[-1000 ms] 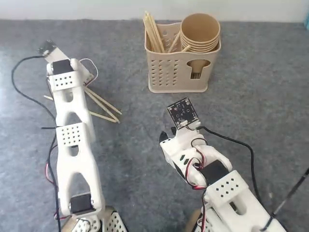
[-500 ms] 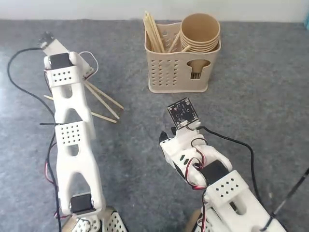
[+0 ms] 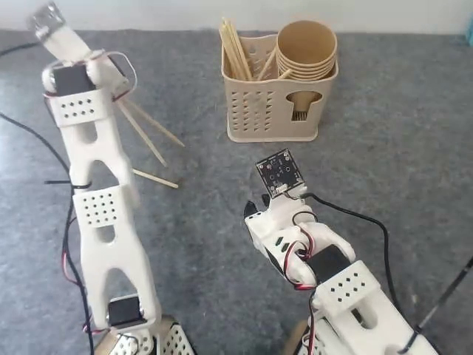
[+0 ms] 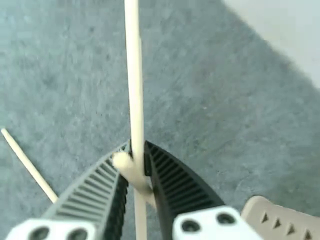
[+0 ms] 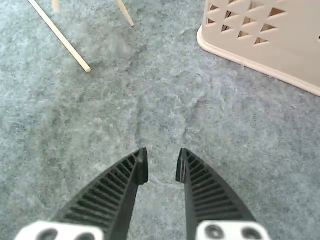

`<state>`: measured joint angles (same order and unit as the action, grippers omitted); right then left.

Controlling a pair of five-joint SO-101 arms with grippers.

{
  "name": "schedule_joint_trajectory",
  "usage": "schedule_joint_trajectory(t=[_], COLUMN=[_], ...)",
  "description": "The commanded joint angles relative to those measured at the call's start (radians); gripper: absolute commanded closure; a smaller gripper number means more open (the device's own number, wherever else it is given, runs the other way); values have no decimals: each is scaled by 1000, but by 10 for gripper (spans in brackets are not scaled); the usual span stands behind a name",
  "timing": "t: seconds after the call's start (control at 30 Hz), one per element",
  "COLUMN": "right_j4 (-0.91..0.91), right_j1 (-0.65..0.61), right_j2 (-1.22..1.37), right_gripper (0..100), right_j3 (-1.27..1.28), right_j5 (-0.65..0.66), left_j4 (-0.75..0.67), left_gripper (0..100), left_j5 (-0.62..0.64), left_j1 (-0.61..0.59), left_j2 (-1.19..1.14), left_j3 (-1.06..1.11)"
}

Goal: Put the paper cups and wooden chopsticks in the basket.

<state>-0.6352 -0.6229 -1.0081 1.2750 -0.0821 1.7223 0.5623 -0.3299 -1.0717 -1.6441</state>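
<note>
- left gripper (image 4: 137, 150): jaws pinched tight on the held chopsticks (image 4: 133, 75); the wrist view gives the grip itself, w/ one stick running straight out past the tips and a second crossing it at an angle right in the pinch; in the high view the arm body covers the jaws, but two sticks fan out from under it toward the basket side; can't tell if their far ends touch the carpet
- right gripper (image 5: 161, 167): jaws apart w/ a narrow gap, nothing btwn them, grey carpet (image 5: 165, 115) below; the arm sits low at the near side of the table, in front of the basket and well apart from it
- basket (image 3: 272, 111): upright at the far centre; the high view looks into it: a nested stack of paper cups (image 3: 307, 41) in one half, basket chopsticks (image 3: 235, 52) leaning in the other, by the left arm's side; the right wrist view gives its perforated lower wall and base edge resting on the carpet; a corner of it shows in the left wrist view
- loose chopstick (image 3: 155, 178): flat on the carpet btwn the two arms, apart from the basket; the right wrist view shows its end ahead of the jaws; the left wrist view has it as a thin stick off to one side
</note>
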Motion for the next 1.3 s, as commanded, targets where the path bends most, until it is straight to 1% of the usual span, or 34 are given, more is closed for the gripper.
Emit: schedule_joint_trajectory(t=[0.0,0.1,0.27,0.37,0.47,0.53,0.67,0.73,0.8,0.87,1.1,1.27], right_j4=[21,21,21,21,21,21,21,21,21,21,21,21], right_j1=[-5,-5,-5,-5,-4,-4,-4,-4,-4,-4,-4,-4], right_j2=[-22,-22,-22,-22,-22,-22,-22,-22,-22,-22,-22,-24], right_gripper=[883,883,883,883,883,883,883,883,883,883,883,883], right_j3=[-9,-9,-9,-9,-9,-9,-9,-9,-9,-9,-9,-9], right_j5=[18,18,18,18,18,18,18,18,18,18,18,18], left_j4=[43,43,43,43,43,40,25,-32,-133,-285,-937,-1356], left_gripper=[991,991,991,991,991,991,991,991,991,990,990,989], left_j5=[-43,-98,-138,-153,-172,-173,-175,-175,-175,-175,-180,-285], left_j1=[5,17,20,34,69,103,229,308,373,416,489,493], left_j2=[158,233,387,502,647,770,1042,1163,1263,1343,1513,1580], left_j3=[-31,-31,-30,35,202,354,638,757,868,997,1497,1774])
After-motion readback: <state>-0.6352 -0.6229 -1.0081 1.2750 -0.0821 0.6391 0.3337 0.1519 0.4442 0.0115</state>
